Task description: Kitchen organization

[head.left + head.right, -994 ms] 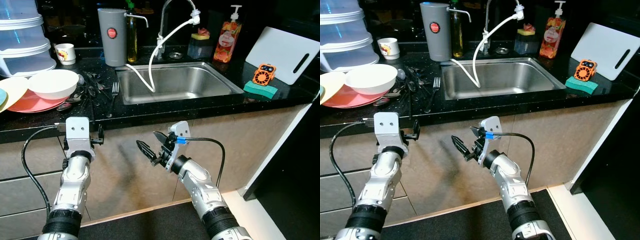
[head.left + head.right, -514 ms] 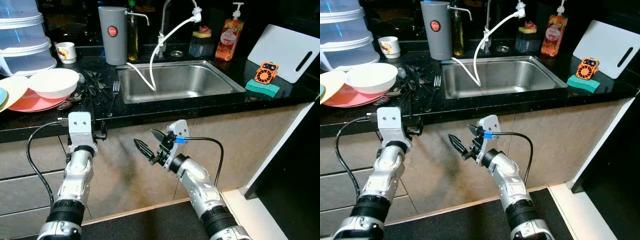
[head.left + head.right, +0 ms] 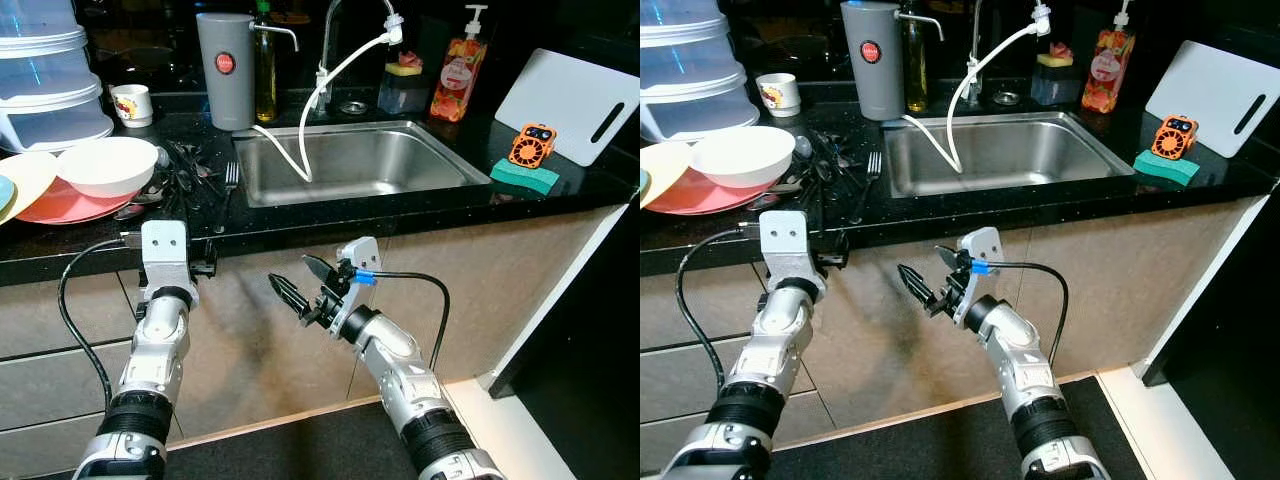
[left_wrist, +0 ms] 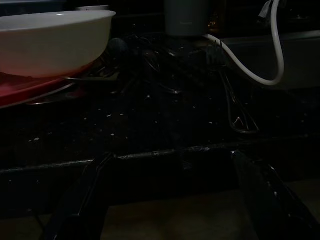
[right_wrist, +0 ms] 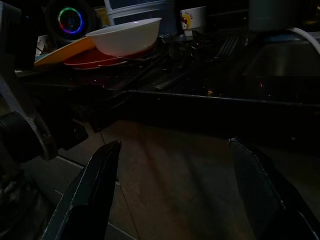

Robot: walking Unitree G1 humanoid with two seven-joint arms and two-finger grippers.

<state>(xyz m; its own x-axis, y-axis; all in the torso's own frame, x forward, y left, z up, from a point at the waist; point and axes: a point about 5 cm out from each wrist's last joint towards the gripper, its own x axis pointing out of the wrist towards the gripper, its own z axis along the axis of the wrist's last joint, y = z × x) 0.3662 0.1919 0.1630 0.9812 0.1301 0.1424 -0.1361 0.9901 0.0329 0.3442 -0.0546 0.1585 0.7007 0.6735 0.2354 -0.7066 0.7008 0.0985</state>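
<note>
Far left of counter: you have stacked clear containers [image 3: 45, 70] at the back, and in front of them a white bowl [image 3: 106, 165] sitting on a red plate [image 3: 62, 208], with a yellow plate [image 3: 22, 180] beside it.
Mug: your small white mug [image 3: 130, 105] stands behind the bowl, near the containers.
Cutlery: a dark heap of cutlery [image 3: 185, 180] lies just right of the bowl, and a fork [image 3: 226, 192] rests beside it, close to the sink's left rim.
Left gripper: your left gripper [image 3: 203, 268] is raised just under the counter edge, below the cutlery; its fingers are spread apart and hold nothing.
Grey canister: it stands at the back [image 3: 224, 70], left of the tap, with a bottle [image 3: 264, 75] next to it.
Sink: the steel sink [image 3: 440, 160] has a white hose [image 3: 305, 120] curling into it from the tap [image 3: 335, 40].
Right gripper: your right gripper [image 3: 302, 283] hangs in front of the cabinet below the sink, pointing toward the left; its fingers are parted and hold nothing.
Right of sink: you see a soap bottle [image 3: 455, 85], a green sponge [image 3: 522, 178] with an orange item [image 3: 530, 146] on it, and a white cutting board [image 3: 565, 105] leaning at the back.
</note>
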